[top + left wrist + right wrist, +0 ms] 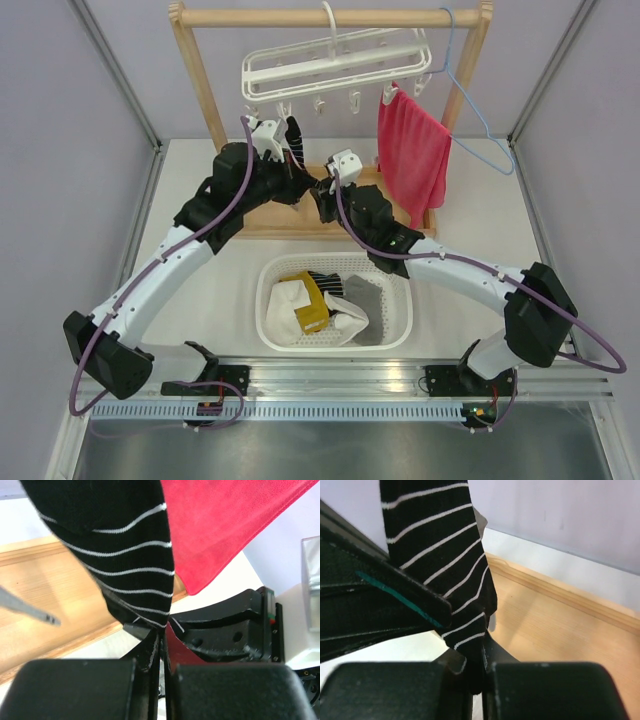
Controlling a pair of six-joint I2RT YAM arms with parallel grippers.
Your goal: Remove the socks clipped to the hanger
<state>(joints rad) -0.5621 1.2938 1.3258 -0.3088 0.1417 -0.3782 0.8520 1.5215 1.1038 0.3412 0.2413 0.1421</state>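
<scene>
A black-and-white striped sock [292, 140] hangs from a clip of the white frame hanger [335, 60] on the wooden rail. My left gripper [298, 186] is shut on the sock's lower edge; in the left wrist view the sock [125, 555] runs down into the closed fingertips [162, 642]. My right gripper [318, 192] is shut on the same sock's tip, seen in the right wrist view [440, 565] between the fingers [479, 667]. The other clips look empty, except the one holding the red towel. White [290, 305], mustard [312, 300] and grey [366, 298] socks lie in the basket.
A white basket [400, 335] stands on the table between the arms. A red towel [412, 160] hangs at the hanger's right end, with a thin blue wire hanger [470, 100] beside it. The wooden rack's base [280, 220] lies under the grippers.
</scene>
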